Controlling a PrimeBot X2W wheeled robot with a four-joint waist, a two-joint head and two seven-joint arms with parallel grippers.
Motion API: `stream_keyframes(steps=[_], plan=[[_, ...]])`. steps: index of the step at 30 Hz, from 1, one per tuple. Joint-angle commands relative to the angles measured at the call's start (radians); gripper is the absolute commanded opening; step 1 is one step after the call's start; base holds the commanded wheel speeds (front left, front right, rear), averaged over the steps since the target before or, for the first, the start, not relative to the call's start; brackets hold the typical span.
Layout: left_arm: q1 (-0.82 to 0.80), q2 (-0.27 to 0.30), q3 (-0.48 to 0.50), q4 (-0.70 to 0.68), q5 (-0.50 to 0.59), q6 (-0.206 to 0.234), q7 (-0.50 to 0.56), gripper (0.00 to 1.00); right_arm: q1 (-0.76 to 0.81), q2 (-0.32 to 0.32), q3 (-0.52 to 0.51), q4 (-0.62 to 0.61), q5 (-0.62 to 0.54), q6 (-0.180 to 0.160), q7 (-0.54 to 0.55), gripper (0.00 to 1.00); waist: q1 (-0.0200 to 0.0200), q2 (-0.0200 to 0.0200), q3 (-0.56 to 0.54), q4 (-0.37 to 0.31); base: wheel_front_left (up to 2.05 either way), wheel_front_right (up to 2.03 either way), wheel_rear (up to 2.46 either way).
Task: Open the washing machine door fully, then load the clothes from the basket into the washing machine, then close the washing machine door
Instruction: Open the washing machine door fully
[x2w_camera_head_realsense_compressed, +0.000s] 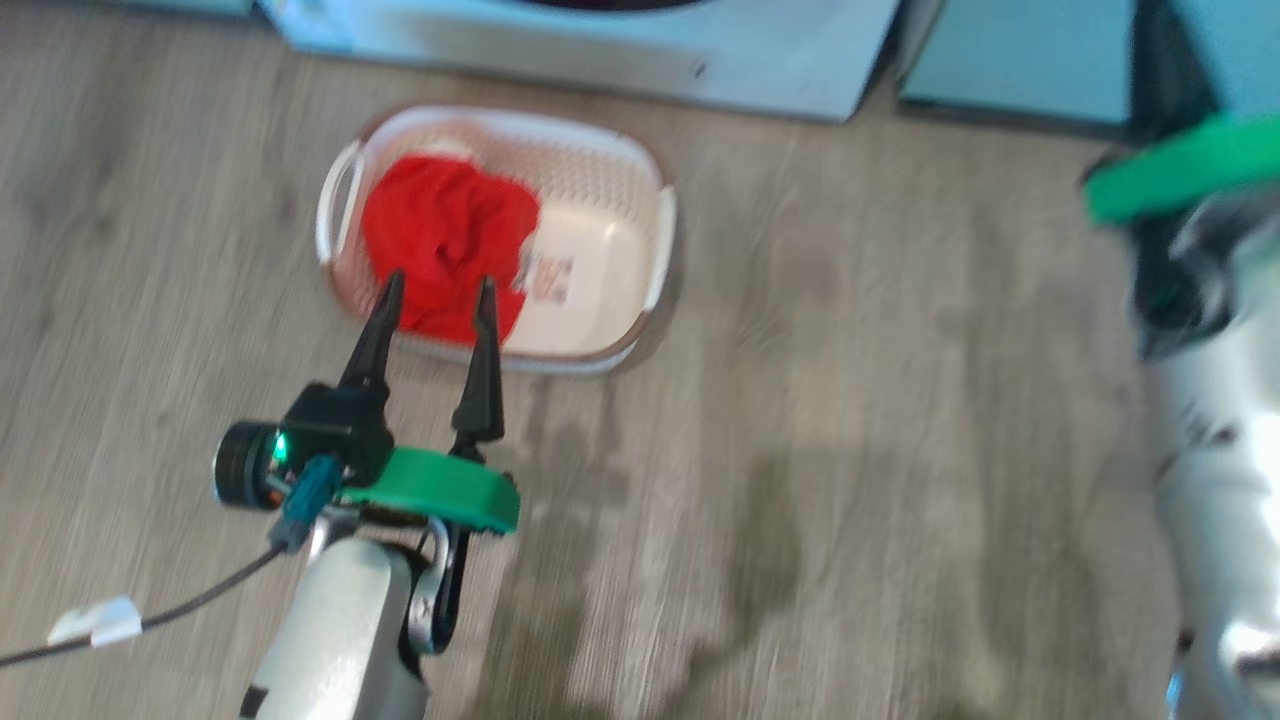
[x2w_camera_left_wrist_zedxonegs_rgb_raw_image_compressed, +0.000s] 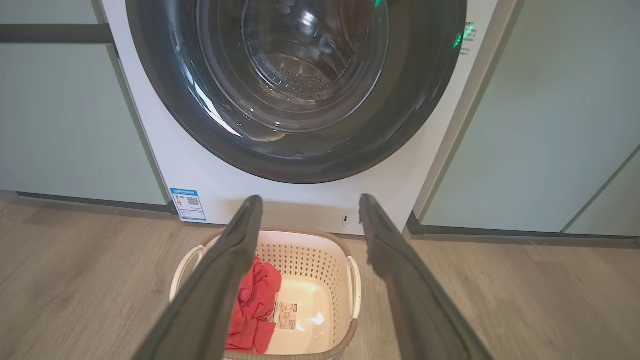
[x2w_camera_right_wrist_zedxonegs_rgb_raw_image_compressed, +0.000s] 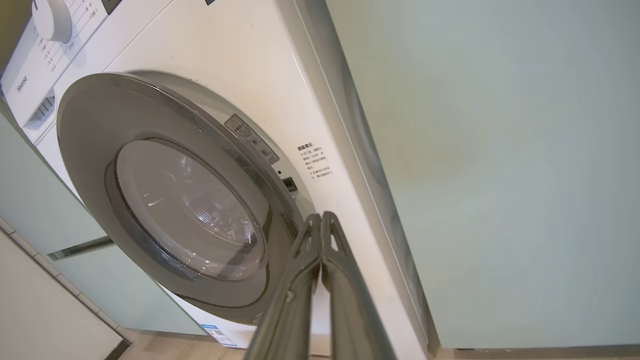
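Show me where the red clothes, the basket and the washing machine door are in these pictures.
the clothes (x2w_camera_head_realsense_compressed: 445, 235), head view, middle of the red fabric.
the basket (x2w_camera_head_realsense_compressed: 667, 245), head view, its right white handle.
the washing machine door (x2w_camera_left_wrist_zedxonegs_rgb_raw_image_compressed: 292, 60), left wrist view, clear glass centre.

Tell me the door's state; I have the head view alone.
Observer: The door is not swung open; whether it is latched, I cannot tell.
Operator: Report the right gripper.
Observer: The right gripper is shut and empty, its tips beside the door's rim.
Operator: Name what sits above the door.
Observer: A white dial on the control panel.
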Motion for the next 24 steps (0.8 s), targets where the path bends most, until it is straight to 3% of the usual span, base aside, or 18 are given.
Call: stream_keyframes(steps=[1, 4, 5, 7, 24], plan=[[-0.029, 0.008, 0.02, -0.038, -0.004, 0.005, -0.012, 1.0, -0.055, 0.0, 0.019, -0.029, 0.022, 0.0, 0.017, 0.0, -0.0002, 0.0, 0.087, 0.073, 0.0, 0.0, 0.0], [-0.065, 0.008, -0.006, -0.041, -0.014, 0.007, -0.012, 1.0, -0.169, -0.011, 0.011, -0.021, 0.15, 0.0, 0.094, 0.0, -0.0002, 0.0, 0.133, 0.103, 0.0, 0.0, 0.0], [-0.088, 0.008, -0.032, -0.039, -0.012, 0.006, -0.012, 1.0, -0.245, -0.005, -0.023, -0.018, 0.271, 0.0, 0.159, 0.0, -0.0002, 0.0, 0.159, 0.123, 0.0, 0.0, 0.0], [-0.109, 0.008, -0.05, -0.044, -0.02, 0.014, -0.012, 1.0, -0.312, -0.018, -0.033, -0.014, 0.331, 0.0, 0.213, 0.0, -0.0002, 0.0, 0.182, 0.141, 0.0, 0.0, 0.0], [-0.148, 0.008, -0.1, -0.049, -0.046, 0.047, -0.012, 1.0, -0.725, -0.045, -0.173, 0.32, 0.478, 0.0, 0.454, 0.0, -0.0002, 0.0, 0.242, 0.206, 0.0, 0.0, 0.0]])
